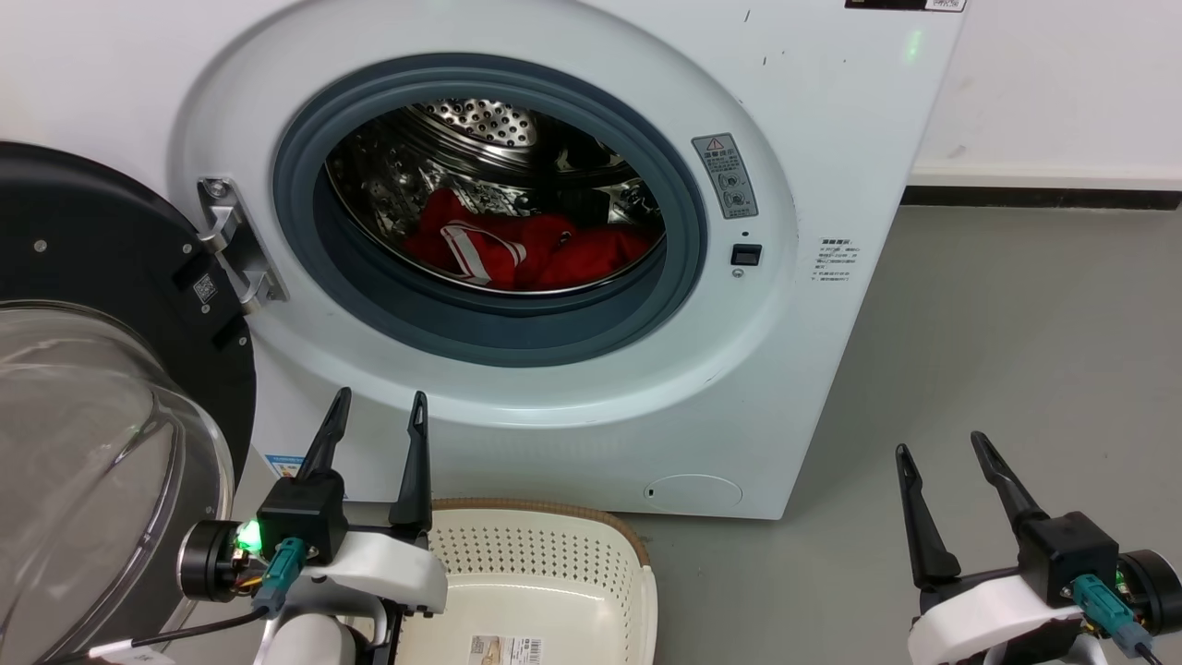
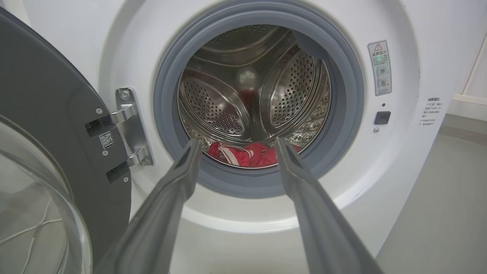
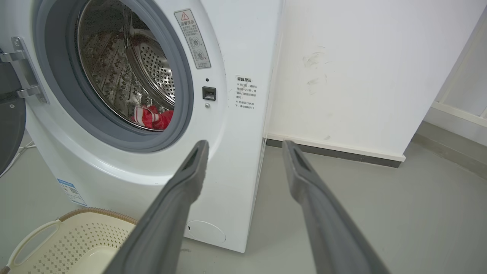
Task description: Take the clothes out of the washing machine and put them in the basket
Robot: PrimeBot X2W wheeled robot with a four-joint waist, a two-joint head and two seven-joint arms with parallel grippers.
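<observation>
Jaws of both grippers are standing spread wide, pinching nothing, in front of the open washing machine (image 1: pixel 831 139).

The left gripper (image 1: pixel 381 395) is hovering at the lower left, with its two dark fingers pointing up toward the lower rim of the grey rubber porthole, just beside the basket (image 1: pixel 536 554). The right gripper (image 1: pixel 940 443) is hanging at the lower right over the grey floor (image 1: pixel 1016 351), well apart from the machine's front. The clothes (image 1: pixel 526 249) are lying in a heap at the bottom of the perforated steel drum (image 1: pixel 480 120), a white-striped red piece on the left touching a plain red one on the right. The black-ringed glass door (image 1: pixel 92 277) is standing open on its hinge at the left. The cream basket is sitting on the floor just in front of the machine, below the porthole, showing a paper label on its bottom.
</observation>
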